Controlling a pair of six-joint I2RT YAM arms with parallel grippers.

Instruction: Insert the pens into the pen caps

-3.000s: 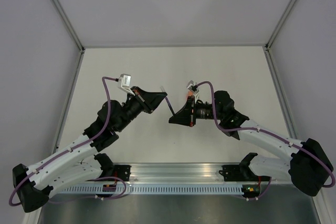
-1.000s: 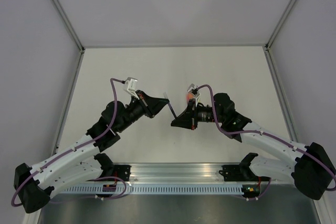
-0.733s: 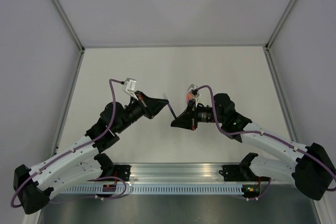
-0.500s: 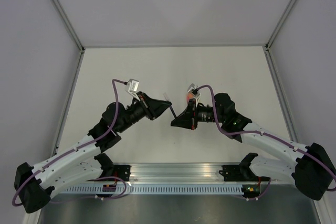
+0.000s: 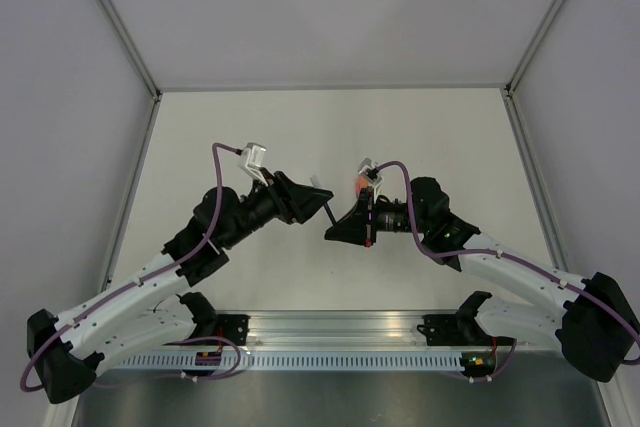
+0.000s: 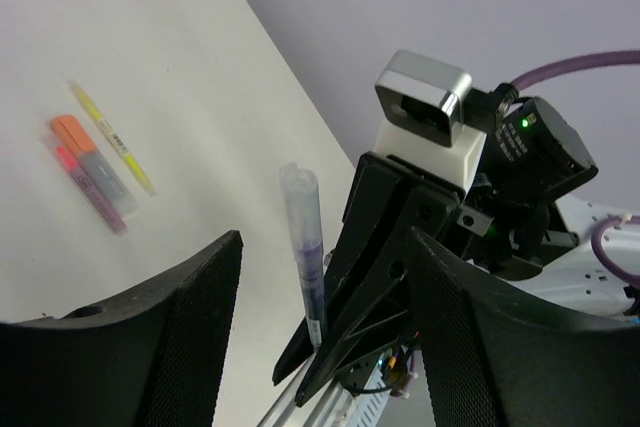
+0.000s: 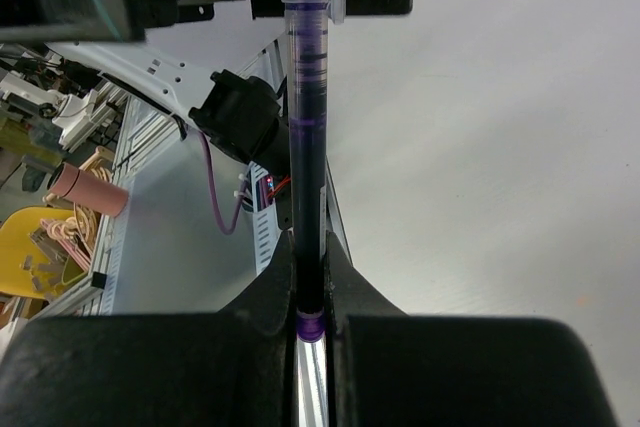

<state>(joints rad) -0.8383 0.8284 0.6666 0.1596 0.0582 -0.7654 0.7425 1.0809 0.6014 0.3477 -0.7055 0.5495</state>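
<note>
My right gripper (image 7: 308, 252) is shut on the lower end of the dark purple pen (image 7: 305, 137), which sticks straight out of it, a clear sleeve on its far end. In the left wrist view this purple pen (image 6: 308, 267) stands between the spread fingers (image 6: 150, 347) of my left gripper (image 6: 325, 242), which is open and not touching it. From above, the pen (image 5: 327, 211) bridges the left gripper (image 5: 318, 197) and the right gripper (image 5: 330, 231) above mid-table. On the table lie a pale yellow pen (image 6: 110, 137), a red-pink pen (image 6: 100, 187) and a grey pen with an orange cap (image 6: 70, 130) on its end.
The orange cap (image 5: 358, 185) shows beside the right wrist camera from above. The white table (image 5: 330, 127) is walled on three sides. A metal rail (image 5: 330, 332) carrying both arm bases runs along the near edge.
My left gripper has opened and let go of the purple pen's end, staying around it. My right gripper still holds the pen in about the same place.
</note>
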